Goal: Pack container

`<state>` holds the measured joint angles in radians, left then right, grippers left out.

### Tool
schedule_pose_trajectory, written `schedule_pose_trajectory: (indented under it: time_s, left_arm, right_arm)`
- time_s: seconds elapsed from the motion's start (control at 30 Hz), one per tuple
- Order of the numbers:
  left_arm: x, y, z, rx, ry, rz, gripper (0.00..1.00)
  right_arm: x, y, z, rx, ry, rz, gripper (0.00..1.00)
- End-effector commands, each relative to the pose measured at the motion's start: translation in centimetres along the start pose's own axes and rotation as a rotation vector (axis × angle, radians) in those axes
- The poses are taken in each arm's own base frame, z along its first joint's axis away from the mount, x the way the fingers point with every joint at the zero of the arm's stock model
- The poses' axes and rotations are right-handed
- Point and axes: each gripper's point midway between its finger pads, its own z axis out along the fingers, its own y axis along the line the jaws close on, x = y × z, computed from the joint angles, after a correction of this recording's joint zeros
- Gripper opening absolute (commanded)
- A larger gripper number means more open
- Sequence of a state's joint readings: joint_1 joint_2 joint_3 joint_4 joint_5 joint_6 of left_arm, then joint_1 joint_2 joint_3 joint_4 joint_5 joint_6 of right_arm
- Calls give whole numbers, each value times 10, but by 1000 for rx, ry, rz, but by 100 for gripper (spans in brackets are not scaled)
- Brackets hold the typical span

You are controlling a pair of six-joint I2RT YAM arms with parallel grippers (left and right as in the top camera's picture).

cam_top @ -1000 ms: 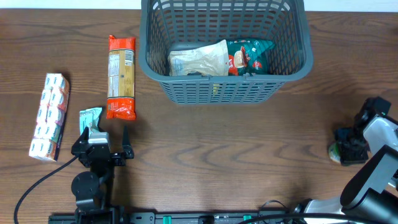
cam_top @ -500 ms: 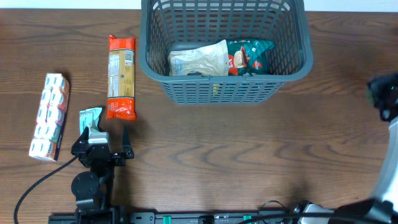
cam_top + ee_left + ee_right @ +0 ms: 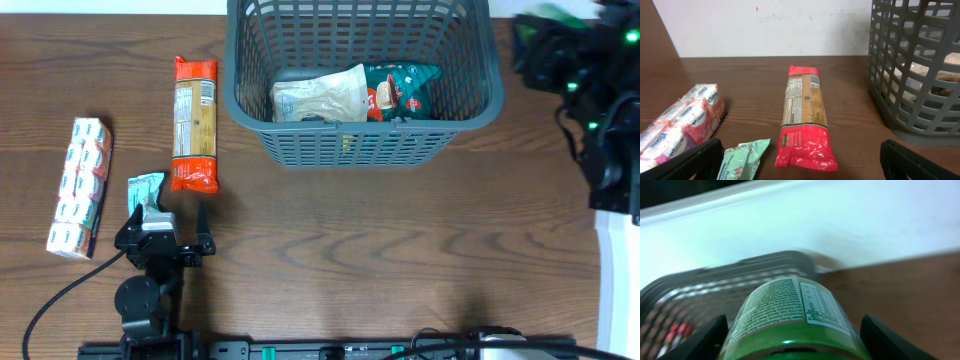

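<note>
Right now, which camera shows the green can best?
The right wrist view: the green can fills the lower middle of the frame, with its printed label facing the camera. Overhead shows only a green sliver beside the basket. The left wrist view shows none of it.

Even bright light, soft shadows; right wrist view's container [image 3: 700,287] motion-blurred, green can [image 3: 790,315] sharp.

Your left arm [image 3: 150,255]: matte black, round joint housing [image 3: 138,298], thin black cable [image 3: 70,280] curving away. Its tool [image 3: 168,214]: black, blunt flat fingers [image 3: 690,159]. Your right arm [image 3: 610,150]: black, small green lights [image 3: 628,37], white casing [image 3: 618,280] at the edge.
</note>
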<state>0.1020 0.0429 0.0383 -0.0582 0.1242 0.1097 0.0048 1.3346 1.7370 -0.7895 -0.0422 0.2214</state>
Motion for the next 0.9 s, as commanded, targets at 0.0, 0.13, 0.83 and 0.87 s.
schedule_pose_trajectory:
  time_s: [0.0,0.13,0.83,0.87]
  left_arm:
    - [15,0,2,1,36,11,99]
    - [15,0,2,1,36,10,99]
    - [15,0,2,1,36,10,99]
    - [15,0,2,1,36,11,99]
  right_arm:
    - [-3,28,3,-54,-11,-164,1]
    - [22,52,32,-88,66,-276,1]
    - [213,46,208,-19,583,-307,1]
    - [220,45,210,-17,600,-308,1]
